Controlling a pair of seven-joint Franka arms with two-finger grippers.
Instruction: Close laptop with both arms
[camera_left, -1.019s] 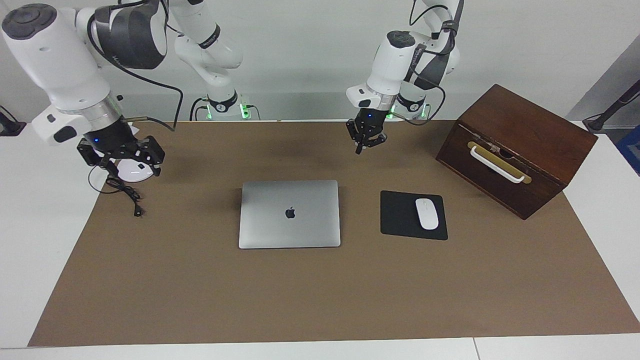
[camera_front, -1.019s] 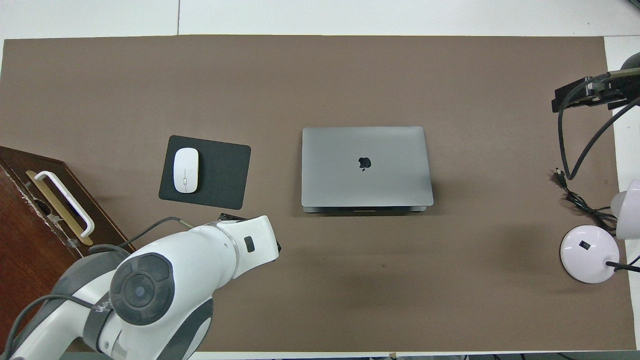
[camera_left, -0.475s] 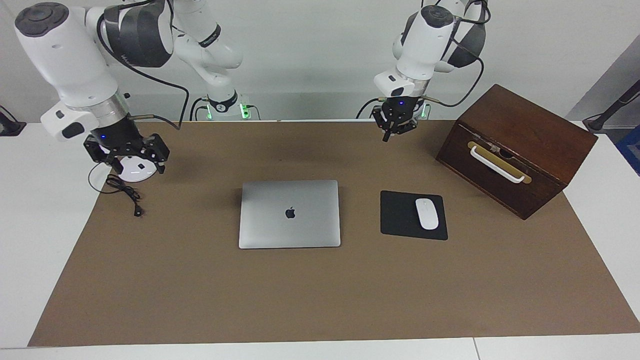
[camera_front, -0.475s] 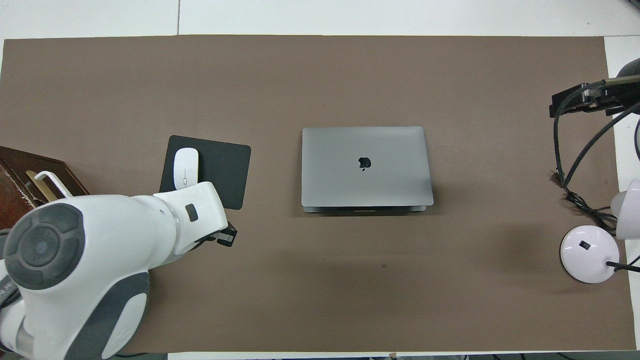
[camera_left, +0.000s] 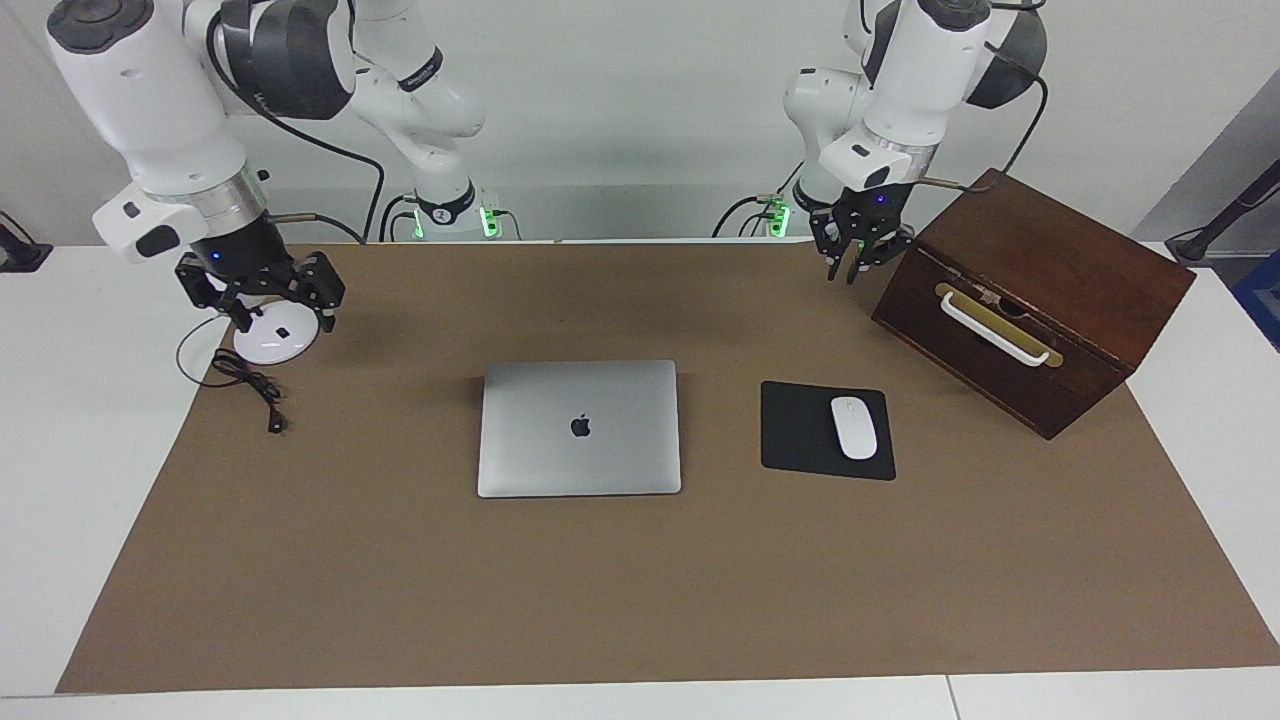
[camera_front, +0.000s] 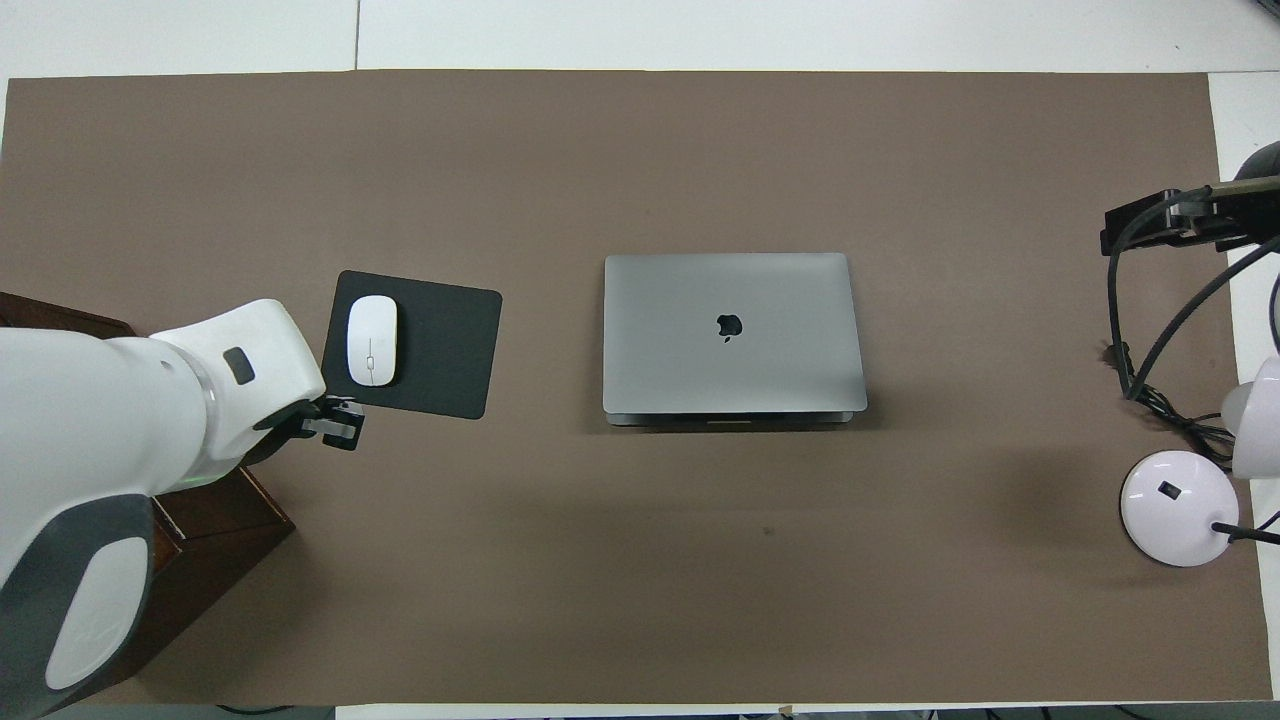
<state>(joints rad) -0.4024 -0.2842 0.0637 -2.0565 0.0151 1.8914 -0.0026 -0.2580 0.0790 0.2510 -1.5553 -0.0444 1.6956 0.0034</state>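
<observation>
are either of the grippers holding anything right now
No. The left gripper is up beside the wooden box, the right gripper over the lamp side of the mat; both empty.

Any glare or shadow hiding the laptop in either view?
Facing view: the laptop lid is evenly lit, logo clear, no glare. Overhead view: only a thin shadow along its edge nearest the robots; the left arm hides much of the wooden box.

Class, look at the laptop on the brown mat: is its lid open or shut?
Shut. The laptop lies flat, its lid with the logo facing up; no screen or keyboard shows.
</observation>
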